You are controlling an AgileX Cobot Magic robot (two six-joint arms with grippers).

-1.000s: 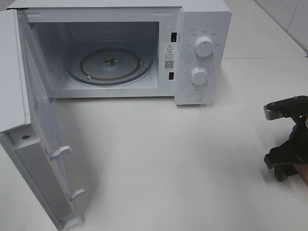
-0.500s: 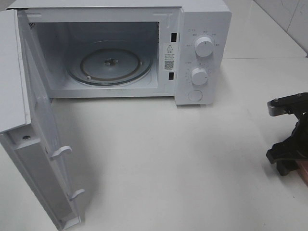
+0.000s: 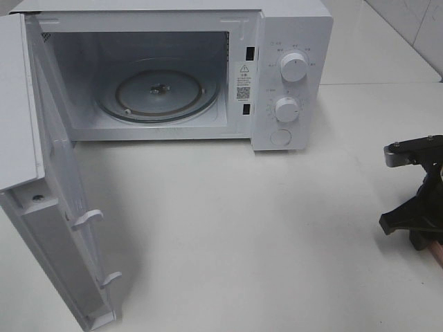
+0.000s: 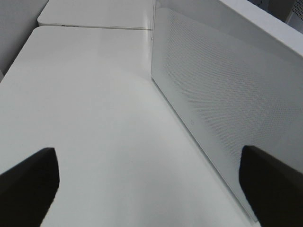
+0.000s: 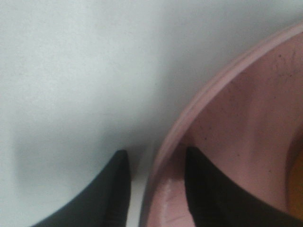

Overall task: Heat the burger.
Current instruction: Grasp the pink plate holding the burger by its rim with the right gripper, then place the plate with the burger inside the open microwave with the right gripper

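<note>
The burger does not show plainly. Only a golden-brown sliver (image 5: pixel 297 189) sits on the pink plate (image 5: pixel 246 118) at the edge of the right wrist view, and I cannot tell what it is. My right gripper (image 5: pixel 156 194) straddles the plate's rim, one finger outside and one inside, with a thin strip of table still showing beside the outer finger. From above, this gripper (image 3: pixel 419 225) hangs at the table's right edge over the plate's edge (image 3: pixel 438 254). My left gripper (image 4: pixel 151 189) is open with nothing between its fingers, beside the microwave door (image 4: pixel 218 94).
The white microwave (image 3: pixel 291 41) stands at the back with its door (image 3: pixel 62 228) swung wide open to the left. Its glass turntable (image 3: pixel 158 93) is bare. White tabletop (image 3: pixel 242 221) stretches between the microwave and my right gripper.
My right gripper has drifted slightly right and toward the back, and its jaws have widened around the plate's rim. The microwave and its door have not moved.
</note>
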